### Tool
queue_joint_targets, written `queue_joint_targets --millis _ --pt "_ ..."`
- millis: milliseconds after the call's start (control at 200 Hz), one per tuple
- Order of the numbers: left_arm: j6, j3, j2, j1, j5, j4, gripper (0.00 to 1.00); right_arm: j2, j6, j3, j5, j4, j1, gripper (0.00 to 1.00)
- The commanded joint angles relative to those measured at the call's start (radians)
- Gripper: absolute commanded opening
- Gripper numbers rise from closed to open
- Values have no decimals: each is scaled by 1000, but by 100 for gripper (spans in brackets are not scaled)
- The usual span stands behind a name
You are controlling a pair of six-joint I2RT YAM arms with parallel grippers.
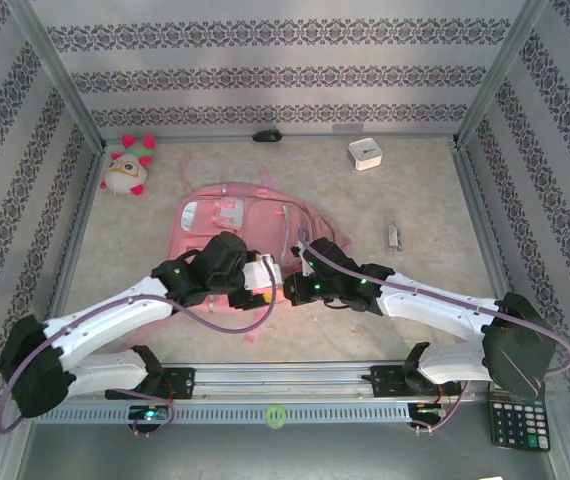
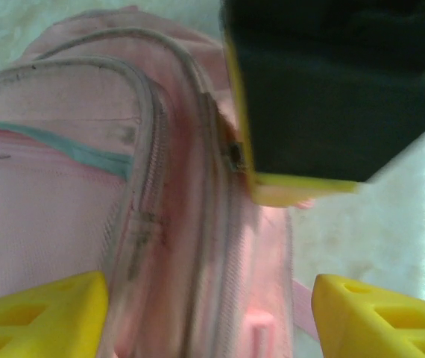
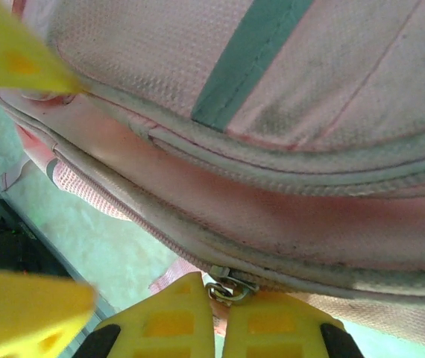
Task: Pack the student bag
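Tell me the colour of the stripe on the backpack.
The backpack stripe is greyish teal, clearest in the right wrist view.

Top view: bright, even light from overhead, with soft, faint shadows on the pale table (image 1: pixel 415 230) and slightly washed-out walls. Left wrist view: heavy blur throughout, the bag (image 2: pixel 71 149) seams smeared, the dark block at upper right out of focus, and a white glare streak on the table at right. Right wrist view: bag weave and zip pull (image 3: pixel 231 287) fairly sharp, left edge out of focus, greenish cast at lower left.
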Motion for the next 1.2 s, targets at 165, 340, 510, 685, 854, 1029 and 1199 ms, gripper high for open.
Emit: queue_joint_targets --millis 165,340,510,685,854,1029,1199 --pt "147 -28 60 21 -159 66 7 -72 10 -45 18 -64 -81 0" --pt "190 -70 -95 106 -37 -96 0 -118 -63 -57 4 -149 -243 0" --pt "250 -83 -204 178 11 -288 0 -89 -163 -28 -77 -176 -336 0" --pt "235 -83 -271 190 39 -362 16 -35 -181 6 -151 -122 -243 0" --pt "-86 -25 -254 104 49 -181 61 -28 -96 -32 -127 -21 -141 0" --pt "-262 26 -88 -73 -168 34 79 -41 -61 -62 -95 13 -123 0" --pt "-261 65 89 -141 -185 95 92 -54 -61 -64 -104 13 -135 0"
